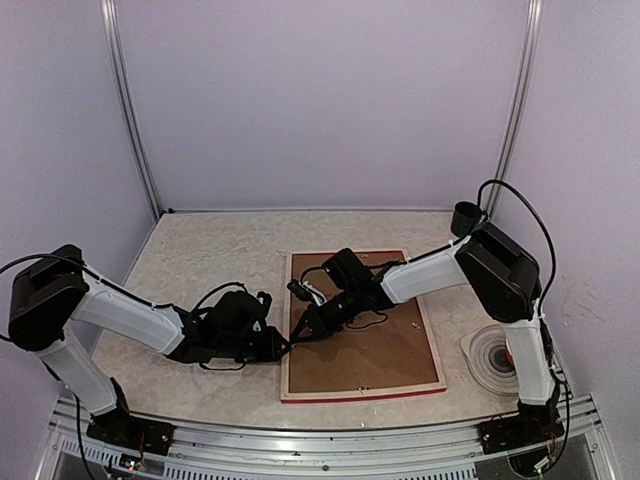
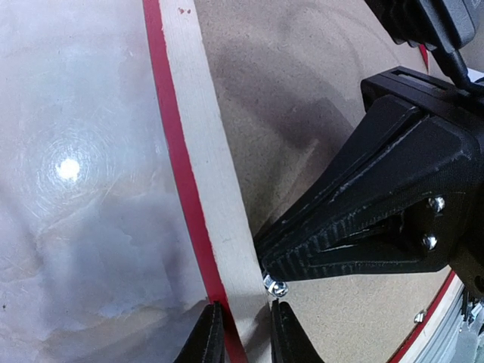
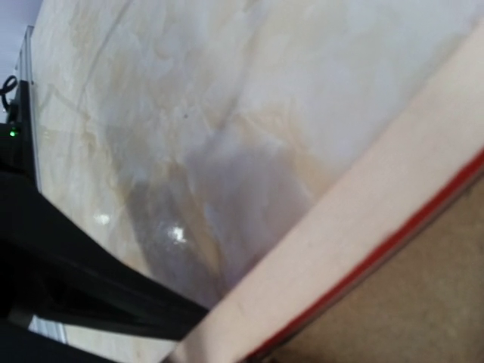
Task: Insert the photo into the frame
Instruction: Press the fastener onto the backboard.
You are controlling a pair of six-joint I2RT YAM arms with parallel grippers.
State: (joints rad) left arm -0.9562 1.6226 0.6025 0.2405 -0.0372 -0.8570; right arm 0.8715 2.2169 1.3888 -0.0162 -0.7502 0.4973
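The frame (image 1: 360, 393) lies face down at the table's middle, pale wood back up, red edges showing. A plain brown backing board (image 1: 375, 345) fills it. The photo is hidden. My left gripper (image 1: 284, 346) is at the frame's left rail (image 2: 204, 151). In the left wrist view my left gripper (image 2: 246, 333) has one finger on the red outer edge and the other at the rail's inner edge. My right gripper (image 1: 302, 330) is shut with nothing in it, its tip (image 2: 266, 255) resting on the board beside that rail. The right wrist view shows mostly the marbled table, with the rail (image 3: 355, 227) and a corner of the board (image 3: 431, 302).
A small metal tab (image 2: 274, 286) sticks up at the rail's inner edge, right by both grippers' tips. A clear round plate (image 1: 492, 357) lies right of the frame and a black cup (image 1: 466, 217) stands at the back right. The marbled table (image 1: 200, 260) runs left of the frame.
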